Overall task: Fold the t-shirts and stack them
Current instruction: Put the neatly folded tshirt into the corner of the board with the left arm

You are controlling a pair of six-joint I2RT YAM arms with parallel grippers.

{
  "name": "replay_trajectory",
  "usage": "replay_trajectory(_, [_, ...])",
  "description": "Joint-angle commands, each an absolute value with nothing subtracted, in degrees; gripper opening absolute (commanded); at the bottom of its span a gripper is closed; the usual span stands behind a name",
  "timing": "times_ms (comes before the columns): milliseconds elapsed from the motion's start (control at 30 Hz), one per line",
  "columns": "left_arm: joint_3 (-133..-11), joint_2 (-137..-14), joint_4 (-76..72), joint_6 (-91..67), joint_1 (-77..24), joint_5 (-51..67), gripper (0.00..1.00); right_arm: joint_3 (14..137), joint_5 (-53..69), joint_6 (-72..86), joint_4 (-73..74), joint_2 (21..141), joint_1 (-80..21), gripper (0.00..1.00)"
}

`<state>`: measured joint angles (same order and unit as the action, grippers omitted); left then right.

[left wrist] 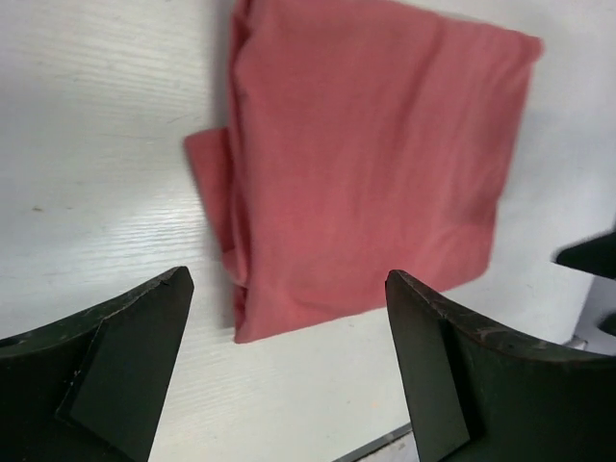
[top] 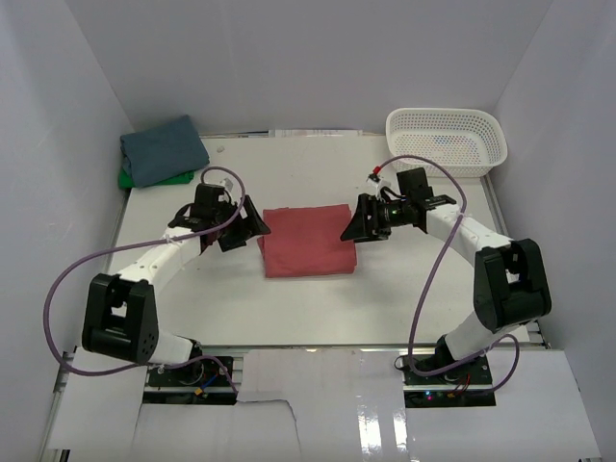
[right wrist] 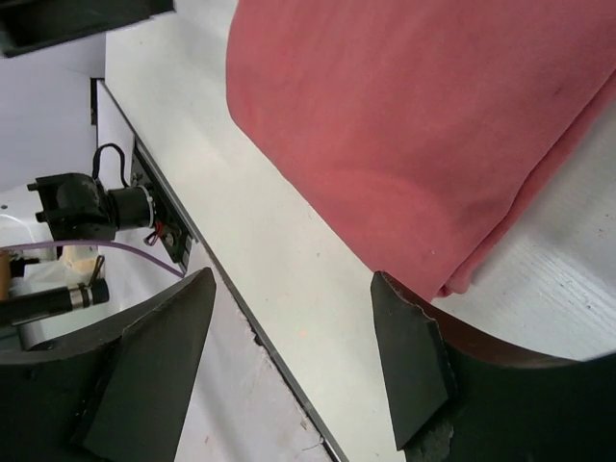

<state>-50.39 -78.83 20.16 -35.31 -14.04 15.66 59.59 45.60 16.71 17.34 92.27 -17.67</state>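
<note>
Both arms are bending inward over the table (top: 289,308), the left gripper (top: 253,227) and right gripper (top: 352,229) each hanging spread wide, gripping nothing, at opposite edges of the folded red shirt (top: 308,243) mid-table. The blue shirt (top: 164,149) is lying on the green shirt (top: 128,179) in the far-left corner. The white basket (top: 493,144) is sitting far right; what is inside it is unclear.

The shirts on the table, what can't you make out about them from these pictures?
- Green shirt: in the top view it is nearly all under the slate-blue shirt; only an edge shows.
- Coral-red shirt: its sleeves and neck label are folded out of sight, and both wrist views crop it at the frame edge.
- White basket: in the top view its contents are too small to tell.
</note>
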Motion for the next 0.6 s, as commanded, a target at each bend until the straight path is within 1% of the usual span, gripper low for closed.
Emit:
replay_trajectory(0, [-51.5,-83.74,24.17,-34.8,-13.8,10.9,0.92,59.24,43.16,16.79,15.2,86.59,-17.93,0.72])
replay_trajectory(200, [-51.86,-89.99,22.68,-35.24,-13.89,9.76,0.9,59.59,41.14,16.09,17.58,81.66,-17.93,0.73])
replay_trajectory(567, [-49.48,-95.44,15.56,-36.56,-13.97,14.06,0.87,58.01,40.6,15.56,18.81,80.07,-17.93,0.73])
